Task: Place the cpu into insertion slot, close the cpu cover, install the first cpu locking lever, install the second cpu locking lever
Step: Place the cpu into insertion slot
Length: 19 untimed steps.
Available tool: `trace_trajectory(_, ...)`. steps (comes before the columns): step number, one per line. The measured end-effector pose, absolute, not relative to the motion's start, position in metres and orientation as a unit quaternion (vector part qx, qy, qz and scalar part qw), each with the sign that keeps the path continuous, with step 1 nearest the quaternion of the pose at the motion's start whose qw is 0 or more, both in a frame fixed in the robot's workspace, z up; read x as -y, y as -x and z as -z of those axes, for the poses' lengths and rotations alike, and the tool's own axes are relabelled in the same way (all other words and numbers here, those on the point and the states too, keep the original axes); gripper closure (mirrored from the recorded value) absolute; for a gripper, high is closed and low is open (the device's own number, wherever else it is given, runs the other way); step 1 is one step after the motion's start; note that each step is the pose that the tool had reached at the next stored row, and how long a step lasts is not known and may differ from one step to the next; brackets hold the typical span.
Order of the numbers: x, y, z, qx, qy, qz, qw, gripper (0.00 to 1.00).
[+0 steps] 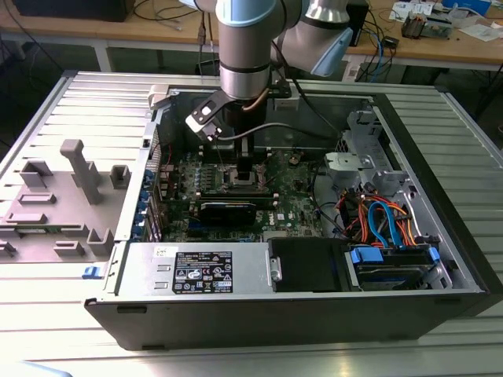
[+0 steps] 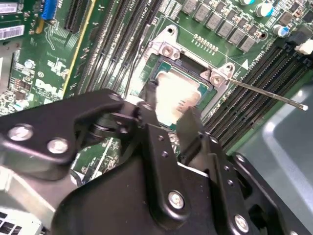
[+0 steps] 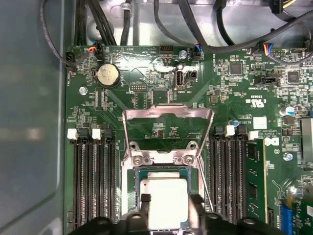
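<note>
- The cpu (image 3: 166, 193), silvery-beige top up, lies level within the insertion slot (image 3: 138, 185). It looks seated or very nearly so, with the socket's dark rim showing along its edges.
- The gripper (image 3: 170, 204) is down over it. Its two black fingers (image 3: 145, 201) are parted just the chip's width and closing over the cpu without gripping its edges, so I judge it has let go of the cpu rather than holding it.
- The cpu cover (image 3: 168, 113) stands tilted up on its hinge beyond the slot, and green board shows through its window. It is not closed.
- Progress, as I judge it: placing the chip is at its end. The cover and both locking levers are left to do.
- The first wrist view looks straight down, so it gives the chip's squareness in the slot and the memory slots (image 3: 93, 186) flanking it on both sides.
- The second wrist view looks in at a slant. It shows the cpu (image 2: 178, 90) beneath the gripper (image 2: 171, 108) fingers, and a thin lever rod (image 2: 266, 93) swung out free, unlatched.
- The exterior view places the gripper (image 1: 246, 174) deep inside the open computer case (image 1: 440, 196).
</note>
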<state>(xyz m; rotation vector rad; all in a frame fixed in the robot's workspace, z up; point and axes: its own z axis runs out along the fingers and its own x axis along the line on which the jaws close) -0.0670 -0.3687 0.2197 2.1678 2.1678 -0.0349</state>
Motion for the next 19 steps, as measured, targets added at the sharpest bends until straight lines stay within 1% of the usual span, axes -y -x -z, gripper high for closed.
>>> trace_trajectory(5,0.369,0.067,-0.22,-0.731,-0.681,0.012,0.04,0.89)
trace_trajectory(8,0.369,0.067,-0.221,-0.735,-0.676,0.012,0.04,0.89)
trace_trajectory(19,0.369,0.067,-0.25,-0.735,-0.676,0.013,0.04,0.89)
